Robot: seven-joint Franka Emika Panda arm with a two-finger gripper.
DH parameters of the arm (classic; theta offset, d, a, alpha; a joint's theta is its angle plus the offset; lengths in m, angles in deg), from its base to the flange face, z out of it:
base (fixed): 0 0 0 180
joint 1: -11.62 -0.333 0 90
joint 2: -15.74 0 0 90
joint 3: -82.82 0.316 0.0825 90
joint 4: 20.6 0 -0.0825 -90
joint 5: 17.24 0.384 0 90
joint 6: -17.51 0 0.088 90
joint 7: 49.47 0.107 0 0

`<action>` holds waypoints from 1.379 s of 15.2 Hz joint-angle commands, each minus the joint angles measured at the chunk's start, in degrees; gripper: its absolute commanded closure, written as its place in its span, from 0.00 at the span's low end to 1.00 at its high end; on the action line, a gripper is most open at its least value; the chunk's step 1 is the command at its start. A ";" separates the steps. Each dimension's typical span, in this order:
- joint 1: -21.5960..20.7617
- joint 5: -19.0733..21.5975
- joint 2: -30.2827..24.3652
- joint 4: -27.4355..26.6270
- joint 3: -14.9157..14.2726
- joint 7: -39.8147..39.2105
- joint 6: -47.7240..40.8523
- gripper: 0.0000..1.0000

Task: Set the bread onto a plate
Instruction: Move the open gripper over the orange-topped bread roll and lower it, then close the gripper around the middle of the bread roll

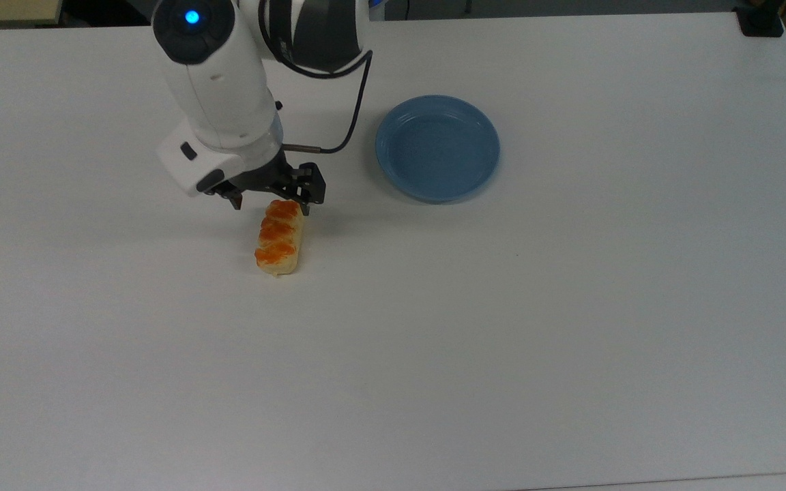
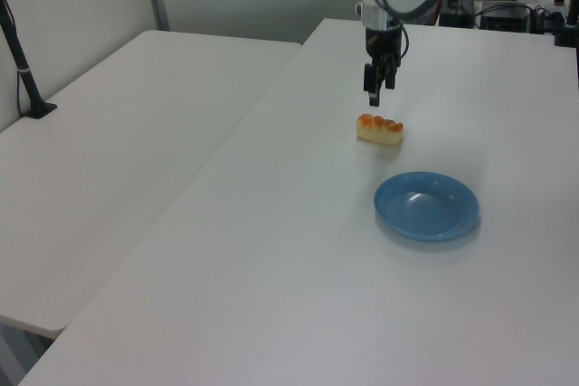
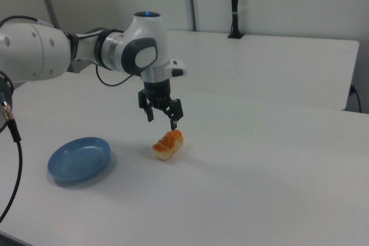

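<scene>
Arm (image 1: 219, 88) first: you have it reaching out over the table (image 1: 570, 327) from the far edge in the top view, its white wrist pointing down and the blue light on its upper casing lit. In the right view it comes in from that picture's left side, elbow bent, with the black claw (image 3: 161, 119) hanging straight down from the wrist.

Your claw (image 1: 270, 206) has its two fingers spread wide apart and grips nothing. In the top view one fingertip sits just off the left of the bread's far end and the other just off its right, so the far end of the bread (image 1: 279, 236) lies between them as seen from above. The right view shows the fingertips above the bread (image 3: 168, 144), clear of it, with a gap of air under them. The left view agrees: the claw (image 2: 374, 95) hangs above the bread (image 2: 380, 128), not touching.

You can see the bread lying flat on the table with its orange lumps up, long axis running toward and away from the arm's base in the top view. The plate (image 1: 437, 148) is on the table well apart from it, to the right and further back in the top view; in the right view the plate (image 3: 79, 159) is to the left of the bread, and in the left view the plate (image 2: 426, 205) is nearer the camera.
</scene>
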 commanded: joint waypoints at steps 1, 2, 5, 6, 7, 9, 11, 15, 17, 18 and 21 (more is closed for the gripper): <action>-1.64 -0.95 1.44 -1.88 -0.28 -0.64 1.35 0.00; -1.64 -1.04 1.79 -2.40 -0.37 -0.64 1.69 0.00; -1.38 -1.56 1.97 -3.55 -0.37 -0.64 3.28 0.00; -1.38 -1.57 2.06 -3.55 -0.37 -0.64 3.54 0.00; -1.29 -1.57 2.15 -3.64 -0.37 -0.64 3.54 0.00; -1.46 -1.65 3.11 -3.64 -0.37 -0.55 4.59 0.00; -1.64 -1.57 3.64 -3.73 -0.37 -0.38 6.00 0.00; -1.82 -1.83 3.82 -3.64 -0.37 1.99 6.79 0.13; -1.99 -3.06 4.25 -3.73 -0.29 3.22 6.97 0.26; -2.08 -3.06 4.26 -3.73 -0.28 3.31 6.97 0.33; -2.26 -3.06 4.17 -3.73 -0.28 3.40 6.80 0.43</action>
